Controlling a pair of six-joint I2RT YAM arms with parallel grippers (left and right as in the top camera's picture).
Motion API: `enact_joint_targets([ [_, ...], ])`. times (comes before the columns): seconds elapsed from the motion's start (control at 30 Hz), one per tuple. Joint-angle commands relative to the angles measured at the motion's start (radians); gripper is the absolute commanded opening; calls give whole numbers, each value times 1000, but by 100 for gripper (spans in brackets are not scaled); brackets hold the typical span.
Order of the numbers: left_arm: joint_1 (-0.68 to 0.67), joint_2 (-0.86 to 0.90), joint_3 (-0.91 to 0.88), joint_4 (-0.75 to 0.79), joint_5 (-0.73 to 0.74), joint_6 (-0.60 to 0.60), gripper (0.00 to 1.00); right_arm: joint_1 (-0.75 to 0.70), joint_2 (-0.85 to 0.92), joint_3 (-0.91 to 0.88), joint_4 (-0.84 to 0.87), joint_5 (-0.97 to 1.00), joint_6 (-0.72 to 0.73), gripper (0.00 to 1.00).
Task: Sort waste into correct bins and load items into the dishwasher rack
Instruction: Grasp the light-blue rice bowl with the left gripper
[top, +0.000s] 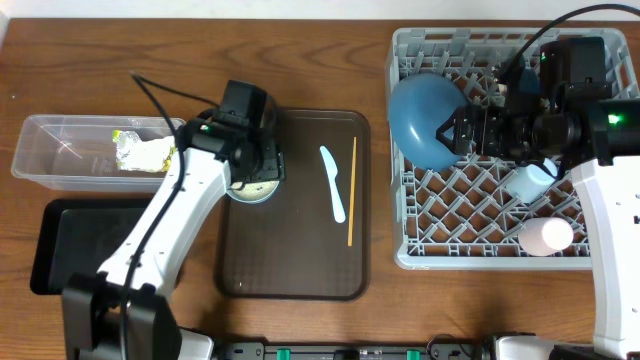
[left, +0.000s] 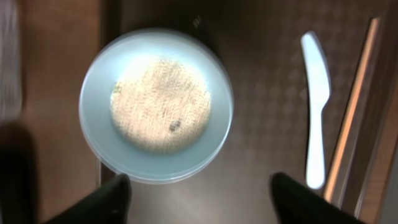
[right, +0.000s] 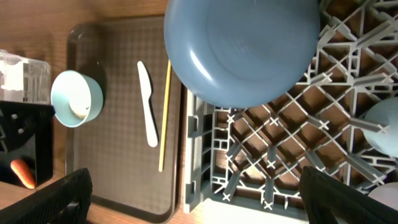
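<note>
The left gripper (left: 199, 185) hangs over the small bowl (left: 158, 106) with its jaws apart and holds nothing. Its fingers (left: 106, 202) are dark and blurred, so I cannot tell if one touches the rim. The bowl, with rice (left: 160, 104) inside, stands at the left edge of the brown tray (top: 300, 270). The knife (top: 333, 183) and the chopstick (top: 351, 190) lie well apart to its right. The right gripper (right: 196, 180) is wide open and empty near the blue plate (right: 242, 43), which stands in the rack (right: 267, 143).
</note>
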Motion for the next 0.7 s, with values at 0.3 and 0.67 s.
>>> enact_joint_targets([
  [0.3, -35, 253, -10, 98, 2, 203, 52, 11, 5, -18, 9, 5, -13, 99],
  [0.67, -69, 343, -17, 126, -19, 232, 24, 11, 10, -18, 17, 5, -13, 99],
])
